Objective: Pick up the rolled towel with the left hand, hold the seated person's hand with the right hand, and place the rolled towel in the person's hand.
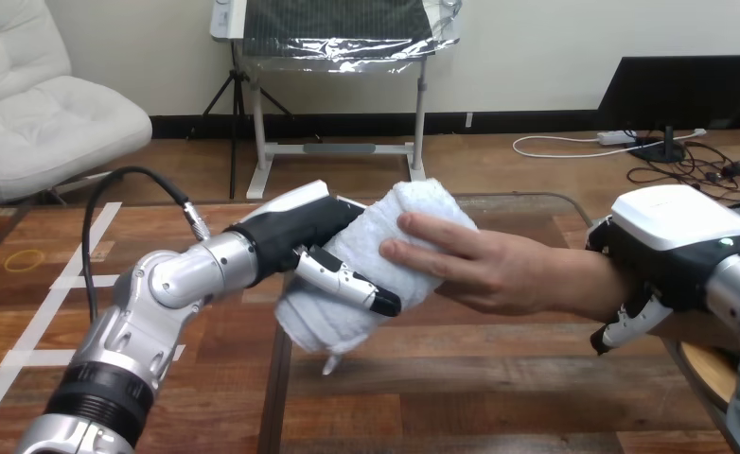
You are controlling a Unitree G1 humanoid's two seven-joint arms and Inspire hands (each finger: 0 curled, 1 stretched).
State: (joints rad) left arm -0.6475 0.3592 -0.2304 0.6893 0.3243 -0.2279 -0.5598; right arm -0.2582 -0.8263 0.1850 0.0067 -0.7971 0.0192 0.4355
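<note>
Left robot hand (295, 232) is clamped on the towel (380, 236), its fingers curled round the roll's left and near side. It holds the towel tilted above the counter (499, 397), upper end farther from the robot, lower end nearer. The person's hand (480, 265) reaches in from the right and lies against the towel's right side, fingers flat on the cloth, so both hands touch the towel. Right robot hand (674, 236) sits over the person's wrist (584, 284) near the right edge, white back on top, fingers (628, 323) curled underneath, closed round the wrist.
</note>
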